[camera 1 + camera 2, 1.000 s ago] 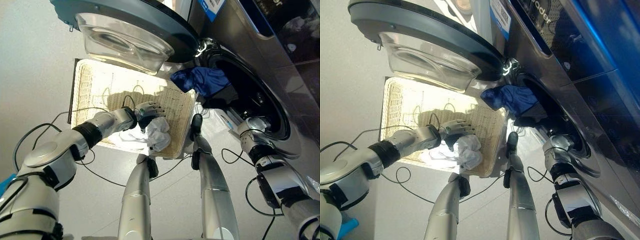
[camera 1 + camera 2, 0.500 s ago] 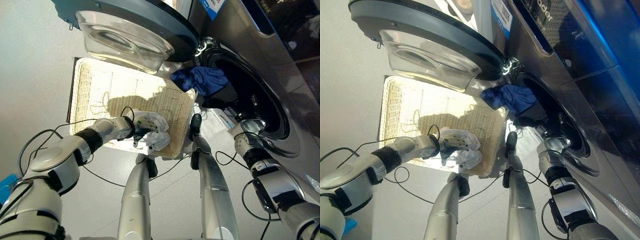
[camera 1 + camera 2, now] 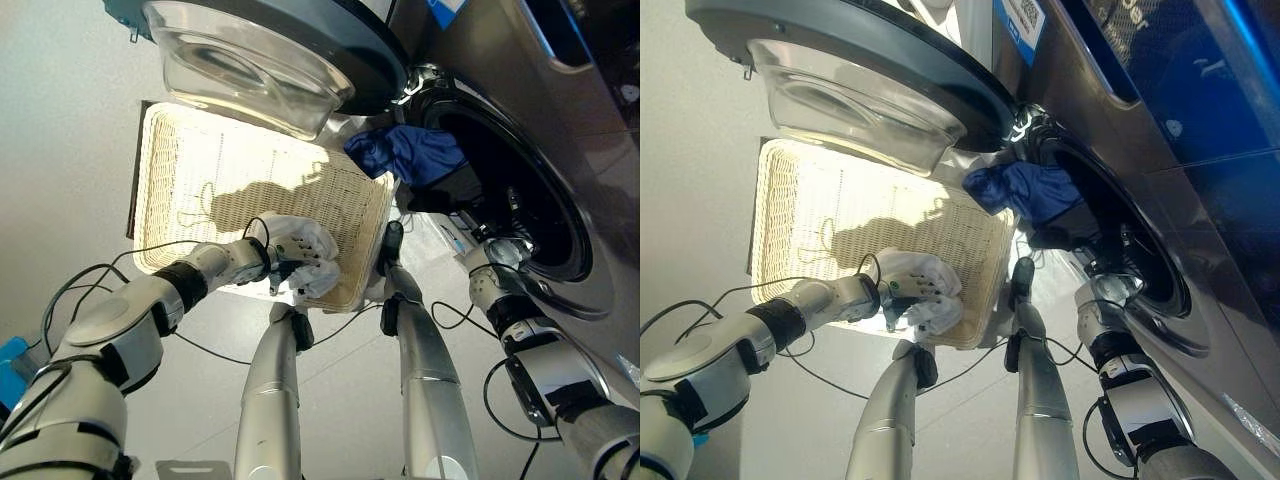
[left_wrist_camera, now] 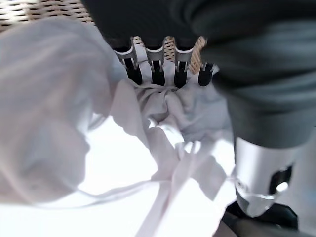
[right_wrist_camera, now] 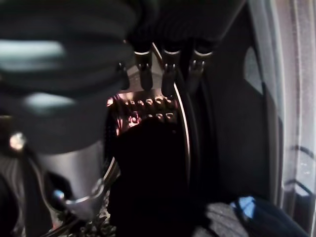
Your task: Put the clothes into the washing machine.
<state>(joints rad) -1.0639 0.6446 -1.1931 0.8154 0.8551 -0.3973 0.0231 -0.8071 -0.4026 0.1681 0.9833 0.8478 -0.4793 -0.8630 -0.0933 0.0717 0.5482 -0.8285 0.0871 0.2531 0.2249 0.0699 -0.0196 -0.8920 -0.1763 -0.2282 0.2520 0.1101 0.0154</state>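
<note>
A crumpled white cloth (image 3: 312,275) lies in the near right corner of a pale wicker basket (image 3: 175,160) on the floor. My left hand (image 3: 288,252) rests on it, and in the left wrist view its fingertips (image 4: 157,71) dig into the white cloth (image 4: 163,108), with more cloth draped over one side. A blue garment (image 3: 405,155) hangs out over the front rim of the washing machine's dark drum opening (image 3: 525,200), above a dark garment (image 3: 452,190). My right hand (image 3: 497,254) sits at the opening's lower rim, its fingers (image 5: 165,69) straight and holding nothing.
The washer's round door (image 3: 265,55) stands swung open above the basket's far side. The machine's grey front (image 3: 560,60) fills the right. The blue garment (image 5: 266,217) also shows in the right wrist view. Bare grey floor lies left of the basket.
My left hand has come down onto the white cloth, still open. The right hand has drawn slightly back along the opening's rim.
</note>
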